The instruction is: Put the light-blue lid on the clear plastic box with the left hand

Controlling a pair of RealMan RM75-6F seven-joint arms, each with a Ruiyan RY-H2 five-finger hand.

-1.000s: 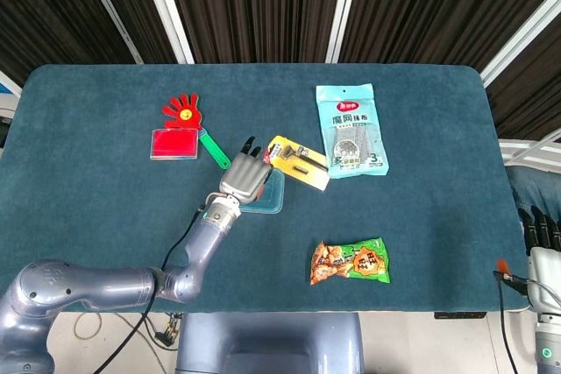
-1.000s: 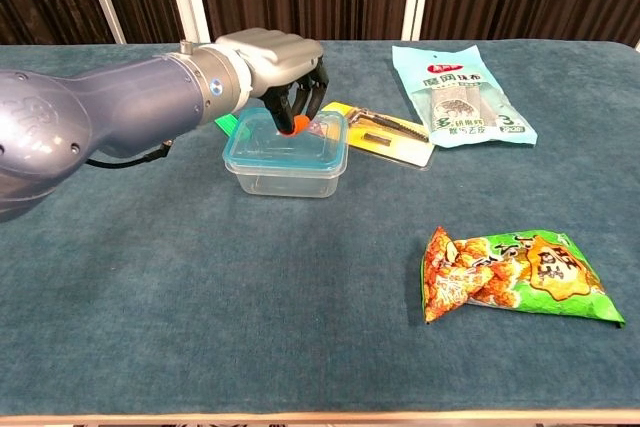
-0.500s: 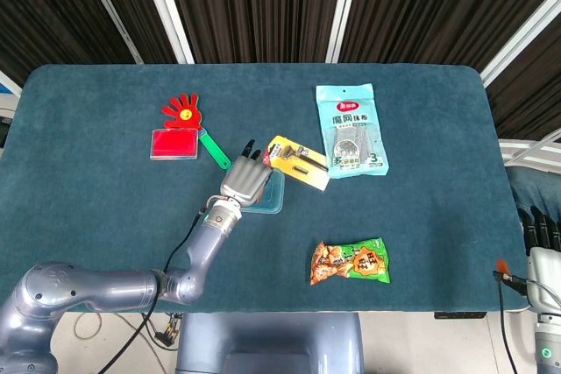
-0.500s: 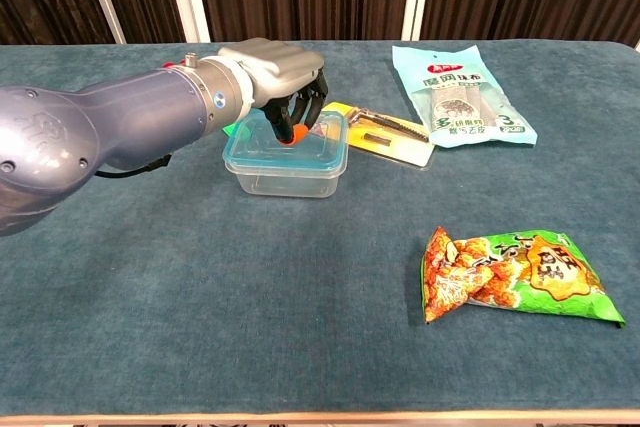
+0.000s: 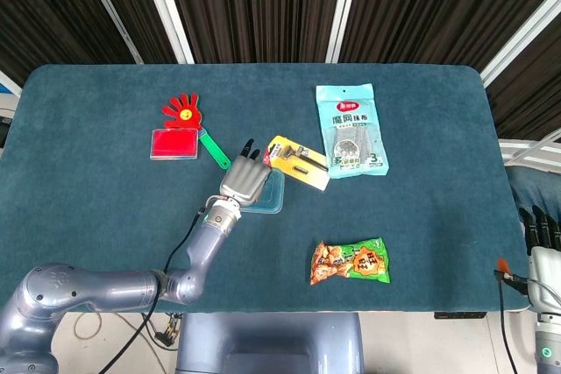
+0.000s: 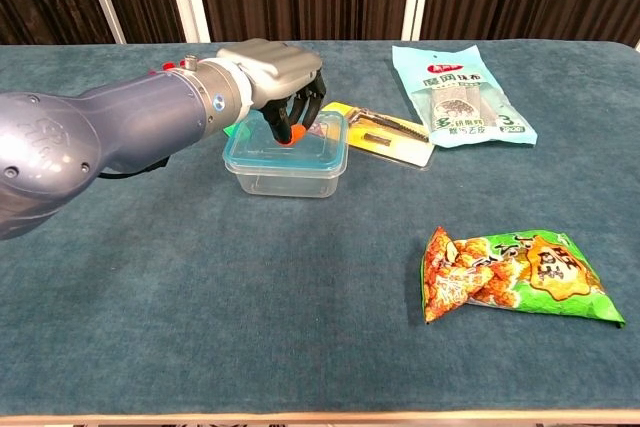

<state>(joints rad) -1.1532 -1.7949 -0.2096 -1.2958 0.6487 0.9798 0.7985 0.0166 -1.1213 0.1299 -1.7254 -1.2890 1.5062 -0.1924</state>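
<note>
The clear plastic box (image 6: 286,171) stands on the blue-green cloth, left of centre, with the light-blue lid (image 6: 322,139) lying on top of it. My left hand (image 6: 272,69) hovers over the box's rear left part, fingers curled downward and an orange-tipped finger (image 6: 288,137) touching the lid. It grips nothing. From the head view the same left hand (image 5: 244,179) covers most of the lid (image 5: 272,198). My right hand (image 5: 542,251) hangs off the table's right edge with its fingers straight and nothing in it.
A yellow carded tool (image 6: 385,133) lies right behind the box. A pale-blue cloth packet (image 6: 458,93) sits at the back right, a green-and-orange snack bag (image 6: 518,273) at the front right. A red hand clapper (image 5: 183,111) and red case (image 5: 175,144) lie far left.
The left hand has barely moved and its fingertips are still at the lid. The box, lid and right hand have not moved.
</note>
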